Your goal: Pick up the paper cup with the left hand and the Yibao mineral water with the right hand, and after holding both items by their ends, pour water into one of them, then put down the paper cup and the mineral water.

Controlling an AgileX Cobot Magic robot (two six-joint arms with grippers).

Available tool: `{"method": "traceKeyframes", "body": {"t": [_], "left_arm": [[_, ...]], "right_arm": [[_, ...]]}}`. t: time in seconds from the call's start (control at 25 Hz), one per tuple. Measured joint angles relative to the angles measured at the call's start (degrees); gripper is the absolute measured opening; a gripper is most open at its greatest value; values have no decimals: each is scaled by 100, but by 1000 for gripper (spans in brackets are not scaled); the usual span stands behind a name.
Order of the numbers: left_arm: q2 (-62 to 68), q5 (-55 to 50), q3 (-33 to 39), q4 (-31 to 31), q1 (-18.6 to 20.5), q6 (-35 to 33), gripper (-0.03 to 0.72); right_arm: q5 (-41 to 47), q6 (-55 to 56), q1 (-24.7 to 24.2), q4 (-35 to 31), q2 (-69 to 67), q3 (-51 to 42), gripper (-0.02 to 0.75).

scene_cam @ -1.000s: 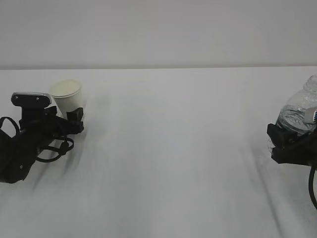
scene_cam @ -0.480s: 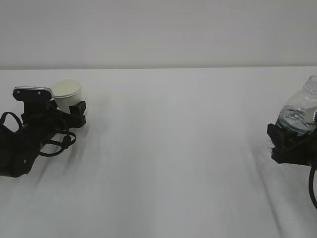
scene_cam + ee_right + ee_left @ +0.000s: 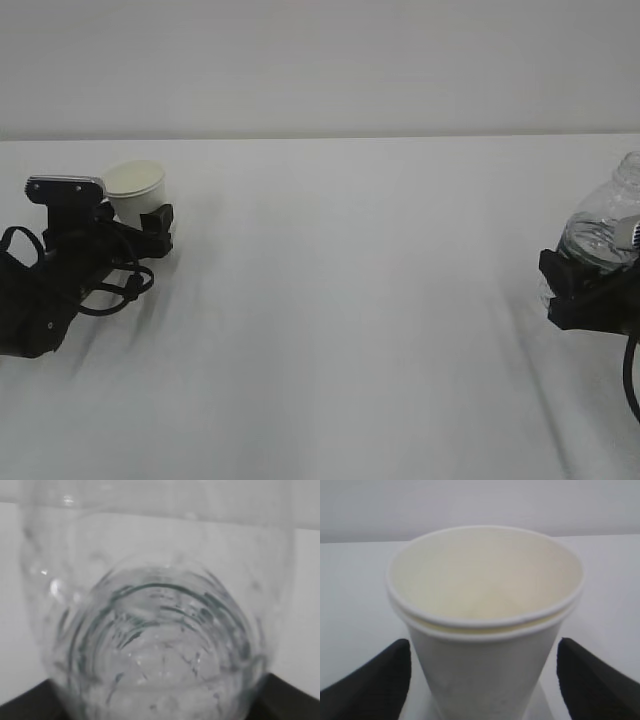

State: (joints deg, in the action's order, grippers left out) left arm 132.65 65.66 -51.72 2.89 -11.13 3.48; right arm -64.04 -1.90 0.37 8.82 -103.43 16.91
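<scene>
Plainly the small white tapered paper cup (image 3: 485, 625) stands between the left hand's (image 3: 140, 228) spread jaws, clear of both; backing out crooked could tip it; the small clear ribbed plastic bottle (image 3: 603, 228), clamped in the right hand (image 3: 590, 290), sits near the frame's edge; ahead lies bare white table (image 3: 350, 300).

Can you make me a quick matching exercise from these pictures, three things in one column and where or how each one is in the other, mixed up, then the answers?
Column one:
1. paper cup
2. Yibao mineral water
3. left hand

Column two:
A. at the far right edge of the exterior view, gripped by the right hand
B. standing on the table at the left, mouth up
C. fingers spread either side of the cup, gaps showing

Pairs: 1-B, 2-A, 3-C
</scene>
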Motion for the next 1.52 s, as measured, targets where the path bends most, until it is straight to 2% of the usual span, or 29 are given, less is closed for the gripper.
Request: {"method": "traceKeyframes", "body": {"t": [0.36,1.52], "left_arm": [[286,0,-372,11,0,59,677],[330,0,-726,32,0,83,657]], "right_arm": [[0,-9,0,0,0,0,464],[0,-22,0,0,0,0,464]]}}
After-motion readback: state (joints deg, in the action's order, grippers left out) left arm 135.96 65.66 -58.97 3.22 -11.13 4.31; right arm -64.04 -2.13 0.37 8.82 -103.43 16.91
